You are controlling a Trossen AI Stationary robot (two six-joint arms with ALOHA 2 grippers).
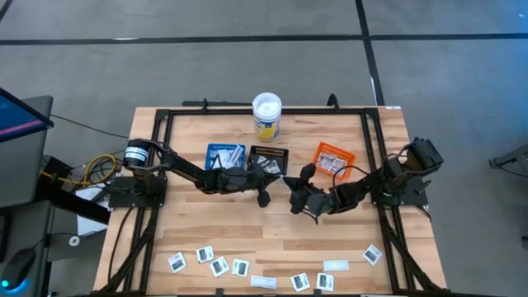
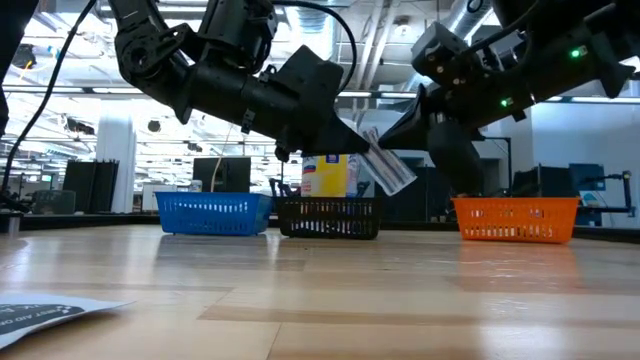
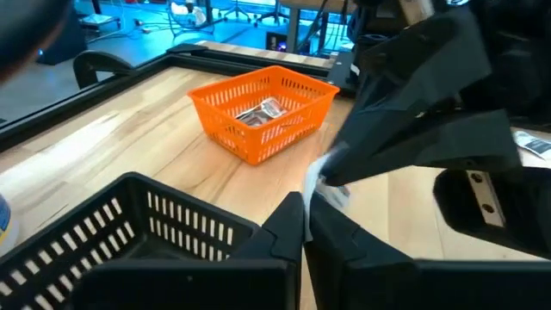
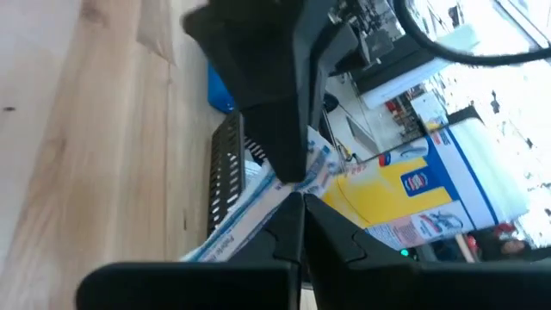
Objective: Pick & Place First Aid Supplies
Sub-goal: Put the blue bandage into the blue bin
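Observation:
A narrow white-and-blue packet (image 2: pixel 388 165), one of the first aid supplies, hangs slanted in the air at mid-table, in front of the black basket (image 2: pixel 328 217). Both grippers are shut on it and face each other. My left gripper (image 3: pixel 306 226) reaches in from the table's left, my right gripper (image 4: pixel 301 220) from the right. In the high view the two meet near the table's middle, the left gripper (image 1: pixel 265 196) beside the right gripper (image 1: pixel 295 198). More packets (image 1: pixel 219 266) lie flat along the near edge. My left gripper pinches the packet's white edge (image 3: pixel 322 184) between its two fingertips. The fingers lie about level and come from the table's left. The packet is lifted clear of the table. My right gripper pinches the strip (image 4: pixel 284 196) between its two fingers, close beside the left gripper's fingers (image 4: pixel 280 146). It comes from the table's right, slanting slightly down. The strip's free end (image 4: pixel 211 245) sticks out to one side and its low end (image 2: pixel 405 185) hangs in the air.
A blue basket (image 1: pixel 224 154), the black basket (image 1: pixel 270 157) and an orange basket (image 1: pixel 332 158) with packets inside stand in a row at the far side. Behind them is a white-lidded yellow tub (image 1: pixel 266 115). Bare wood lies between the baskets and the near packets.

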